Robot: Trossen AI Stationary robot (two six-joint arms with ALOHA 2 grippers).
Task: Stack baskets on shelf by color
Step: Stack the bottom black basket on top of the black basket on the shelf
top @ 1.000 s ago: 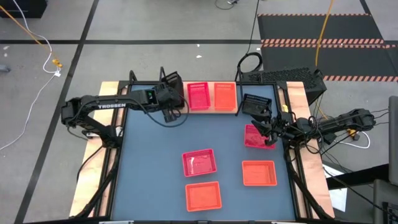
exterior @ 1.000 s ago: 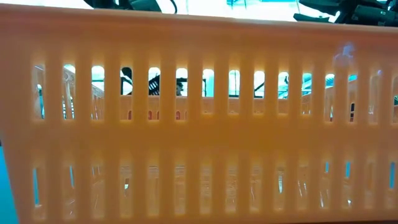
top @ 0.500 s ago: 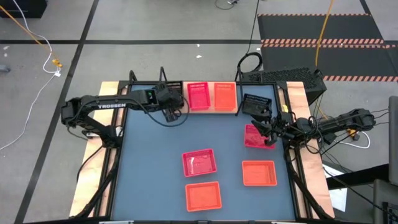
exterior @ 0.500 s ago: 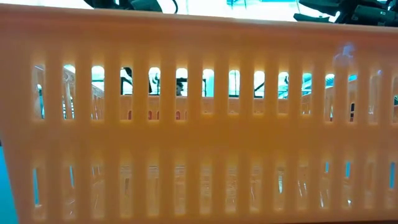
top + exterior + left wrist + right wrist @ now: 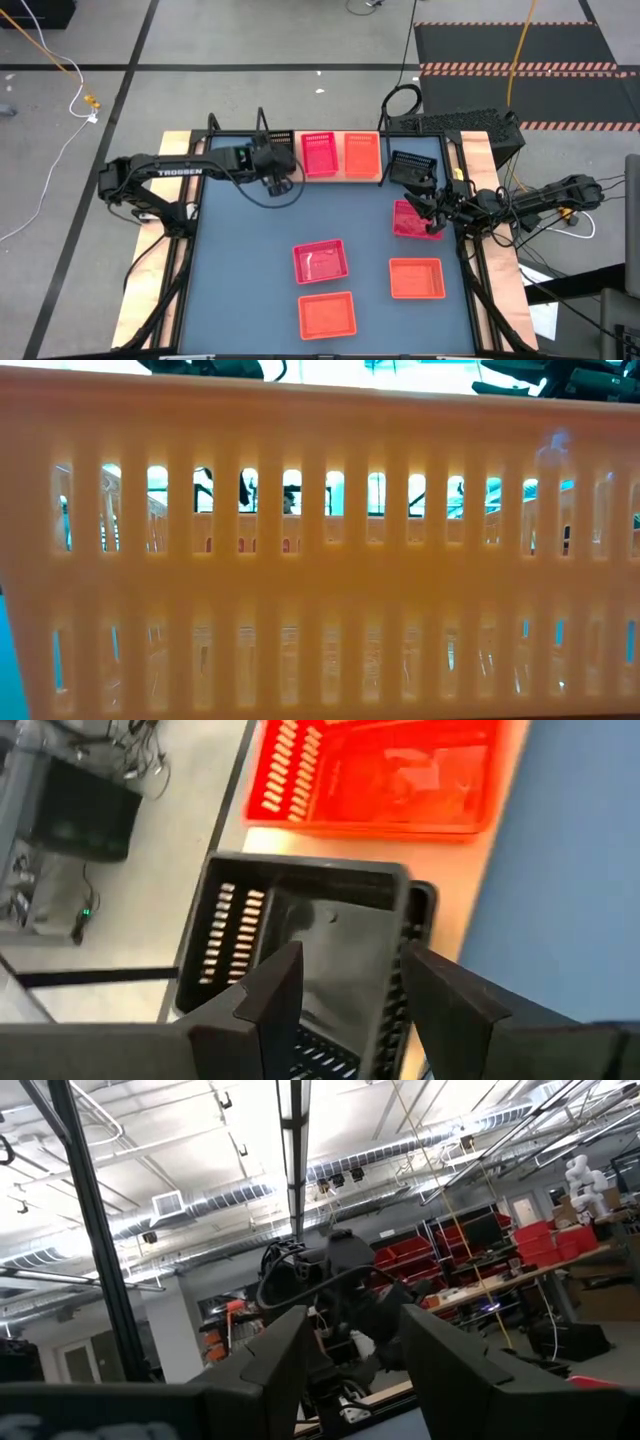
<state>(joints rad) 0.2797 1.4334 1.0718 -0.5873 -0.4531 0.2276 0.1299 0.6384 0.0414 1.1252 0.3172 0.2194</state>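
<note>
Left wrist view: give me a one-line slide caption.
Left gripper, jaws open, above the stacked black baskets on the shelf, beside the pink-red basket.

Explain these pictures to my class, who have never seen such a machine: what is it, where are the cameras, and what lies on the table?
Two robot arms work at a table. One camera looks down from above; one sits at table height, blocked by an orange basket; one rides on each wrist. The left gripper is open over black baskets on the shelf. The right gripper, also open, is beside a pink basket. Neither holds anything.
</note>
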